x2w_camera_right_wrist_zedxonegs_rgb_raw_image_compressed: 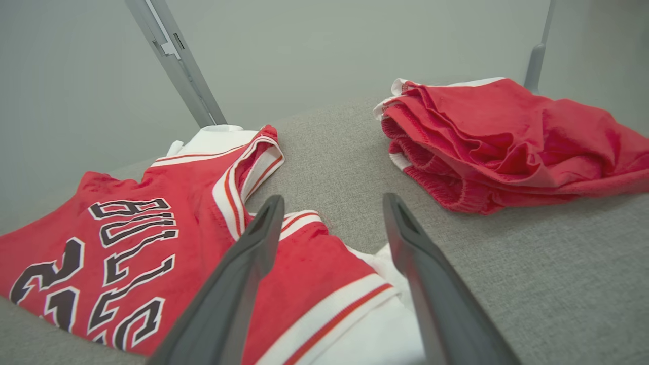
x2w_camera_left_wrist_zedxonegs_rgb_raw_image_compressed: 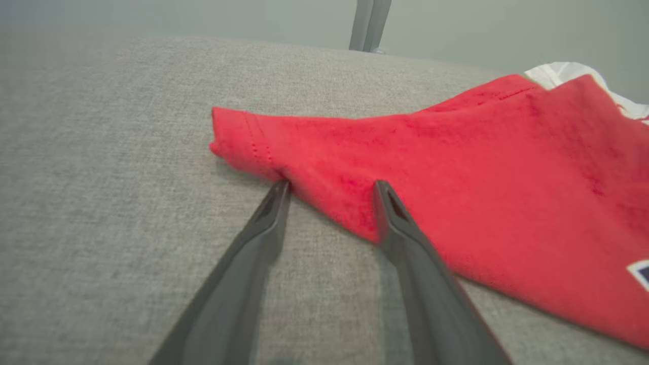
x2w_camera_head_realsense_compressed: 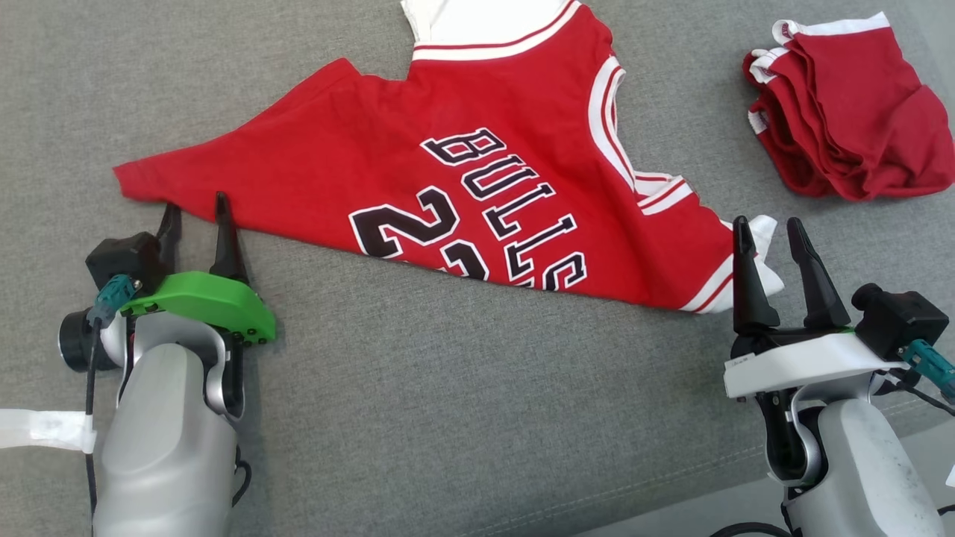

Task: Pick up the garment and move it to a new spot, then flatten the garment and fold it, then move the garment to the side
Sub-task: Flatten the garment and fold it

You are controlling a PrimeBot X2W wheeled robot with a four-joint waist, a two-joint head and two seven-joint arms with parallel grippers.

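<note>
A red basketball jersey (x2w_camera_head_realsense_compressed: 448, 171) with black "BULLS" lettering and white trim lies spread on the grey fabric surface, folded along a diagonal. My left gripper (x2w_camera_head_realsense_compressed: 195, 209) is open at the jersey's left corner; in the left wrist view that red corner (x2w_camera_left_wrist_zedxonegs_rgb_raw_image_compressed: 263, 142) lies just past the fingertips (x2w_camera_left_wrist_zedxonegs_rgb_raw_image_compressed: 281, 190), which touch its edge. My right gripper (x2w_camera_head_realsense_compressed: 768, 227) is open over the jersey's lower right shoulder strap; in the right wrist view the red and white strap (x2w_camera_right_wrist_zedxonegs_rgb_raw_image_compressed: 324, 274) lies between and under the fingers.
A second red garment with white trim (x2w_camera_head_realsense_compressed: 850, 104) lies folded at the far right (x2w_camera_right_wrist_zedxonegs_rgb_raw_image_compressed: 507, 142). Grey cushion surface (x2w_camera_head_realsense_compressed: 448, 388) spreads in front of the jersey. Metal frame posts (x2w_camera_right_wrist_zedxonegs_rgb_raw_image_compressed: 172, 56) stand behind the surface.
</note>
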